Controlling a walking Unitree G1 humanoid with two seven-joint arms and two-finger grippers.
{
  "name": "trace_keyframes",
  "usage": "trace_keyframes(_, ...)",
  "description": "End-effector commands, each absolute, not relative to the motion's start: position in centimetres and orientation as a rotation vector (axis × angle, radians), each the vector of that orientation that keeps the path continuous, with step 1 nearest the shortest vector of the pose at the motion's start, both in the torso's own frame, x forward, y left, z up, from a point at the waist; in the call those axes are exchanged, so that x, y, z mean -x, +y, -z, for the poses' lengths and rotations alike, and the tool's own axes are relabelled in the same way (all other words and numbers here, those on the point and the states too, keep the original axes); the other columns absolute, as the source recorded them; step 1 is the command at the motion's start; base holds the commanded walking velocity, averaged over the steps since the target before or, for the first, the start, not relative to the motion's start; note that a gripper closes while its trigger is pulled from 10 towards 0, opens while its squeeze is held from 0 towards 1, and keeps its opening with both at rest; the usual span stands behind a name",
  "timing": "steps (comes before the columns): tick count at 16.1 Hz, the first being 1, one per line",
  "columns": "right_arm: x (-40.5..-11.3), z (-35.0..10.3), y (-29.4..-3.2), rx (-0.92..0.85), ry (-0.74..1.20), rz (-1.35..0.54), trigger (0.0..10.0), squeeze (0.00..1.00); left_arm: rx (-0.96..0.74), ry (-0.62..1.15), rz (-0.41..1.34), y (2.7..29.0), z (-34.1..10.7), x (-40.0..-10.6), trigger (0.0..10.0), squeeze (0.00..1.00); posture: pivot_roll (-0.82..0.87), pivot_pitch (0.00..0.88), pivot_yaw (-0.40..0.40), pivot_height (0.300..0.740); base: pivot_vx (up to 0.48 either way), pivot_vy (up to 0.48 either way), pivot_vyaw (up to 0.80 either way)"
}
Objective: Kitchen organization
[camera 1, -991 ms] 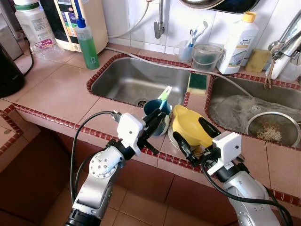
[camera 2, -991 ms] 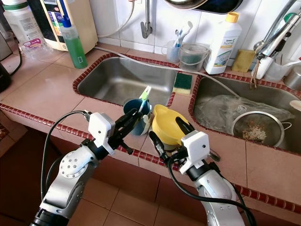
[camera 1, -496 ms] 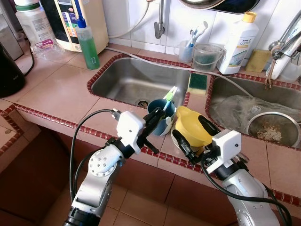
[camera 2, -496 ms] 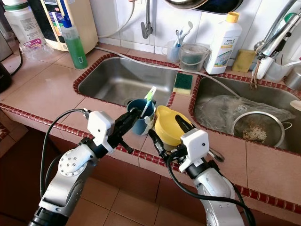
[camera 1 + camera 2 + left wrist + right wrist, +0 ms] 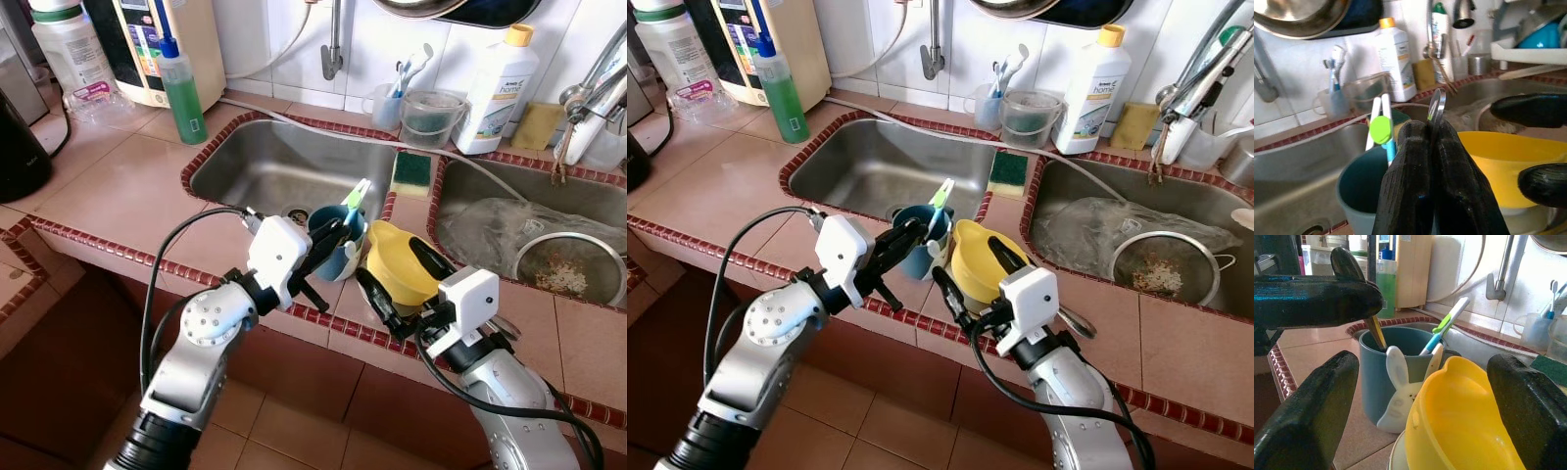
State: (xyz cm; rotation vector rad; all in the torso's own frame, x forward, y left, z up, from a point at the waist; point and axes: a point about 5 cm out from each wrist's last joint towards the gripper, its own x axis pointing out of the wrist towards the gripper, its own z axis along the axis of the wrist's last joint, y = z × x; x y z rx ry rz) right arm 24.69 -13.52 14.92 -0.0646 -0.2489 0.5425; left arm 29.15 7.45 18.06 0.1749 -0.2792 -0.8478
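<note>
Steel spoon [image 5: 1437, 105]: pinched by left hand [image 5: 1431, 128], over blue cup [image 5: 331, 247] (front edge).
Right hand [image 5: 1420, 396]: open, straddling yellow bowl [image 5: 1459, 431].
Advice: lower straight, release inside cup.

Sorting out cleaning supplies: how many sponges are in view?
2. A green-and-yellow sponge lies on the divider between the two sinks; a yellowish sponge leans at the back wall beside the white detergent bottle. Others may be hidden.

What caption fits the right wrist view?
Open right claw straddling a yellow bowl beside a blue cup, left claw holding a spoon over it.
</note>
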Motion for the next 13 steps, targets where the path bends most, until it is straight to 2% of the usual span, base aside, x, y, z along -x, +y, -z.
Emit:
trace_keyframes(1, -24.7, -15.0, -13.3, 0.069, -0.255, -0.552, 10.0, 0.0, -0.19, -0.295, 0.876, 7.1, -18.7, -29.0, 10.0, 0.0, -0.22, 0.083, 0.043, 0.74, 0.0, 0.0, 0.0)
trace_keyframes(13, -24.9, -15.0, -13.0, 0.068, -0.257, -0.565, 10.0, 0.0, -0.177, -0.288, 0.896, 8.3, -21.8, -29.7, 10.0, 0.0, -0.21, 0.084, 0.04, 0.74, 0.0, 0.0, 0.0)
